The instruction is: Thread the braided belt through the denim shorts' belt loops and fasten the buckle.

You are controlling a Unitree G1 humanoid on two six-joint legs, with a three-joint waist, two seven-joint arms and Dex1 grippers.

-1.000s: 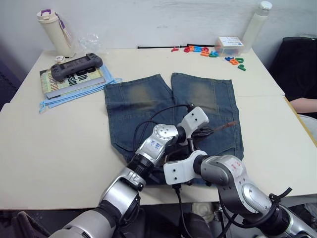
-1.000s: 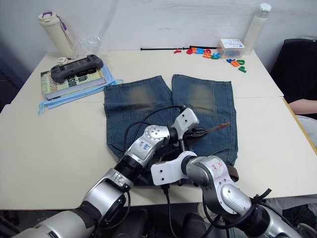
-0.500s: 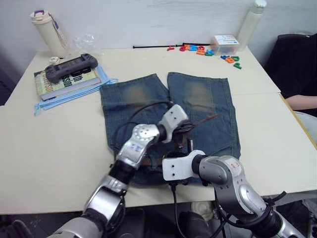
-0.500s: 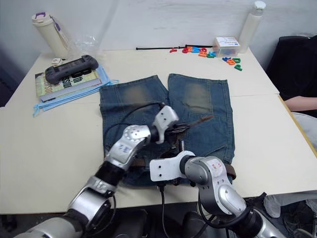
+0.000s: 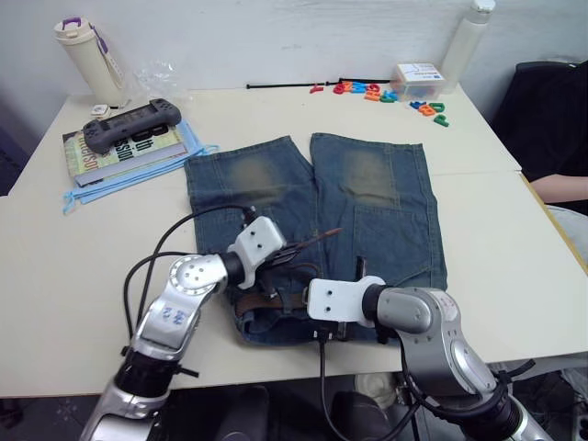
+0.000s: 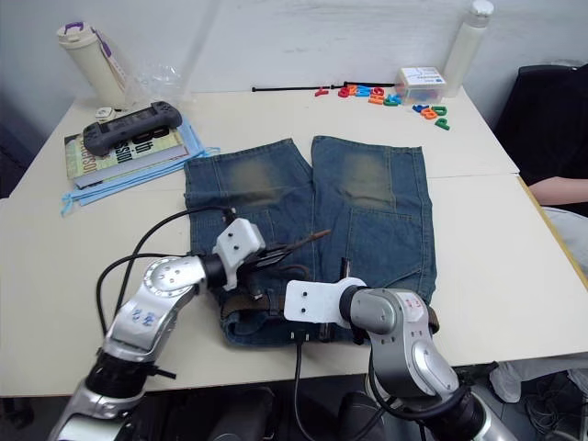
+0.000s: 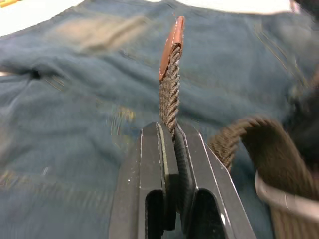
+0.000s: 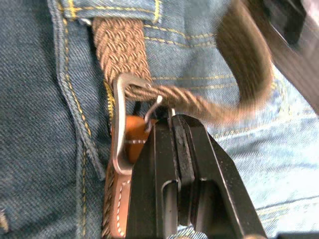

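Our left gripper (image 7: 173,142) is clamped on the belt (image 7: 170,94) a little below its tan tip (image 7: 172,40), which points out over the shorts (image 5: 386,211). Our right gripper (image 8: 175,130) sits at the waistband with its fingers pressed together against the silver buckle (image 8: 121,124), where the strap passes through the frame; we cannot tell whether anything is pinched between them. The belt runs along the waistband and under a belt loop (image 8: 107,10) beside the buckle. The shorts lie flat on the worktop (image 5: 83,257), waist toward us, legs pointing away. At the far left stand a lidded tumbler (image 5: 87,60) and a game controller (image 5: 129,121) on a book (image 5: 119,152). At the far right a small box (image 5: 416,80) sits among coloured letters (image 5: 367,90), beside a white bottle (image 5: 464,46); what these containers hold is hidden.
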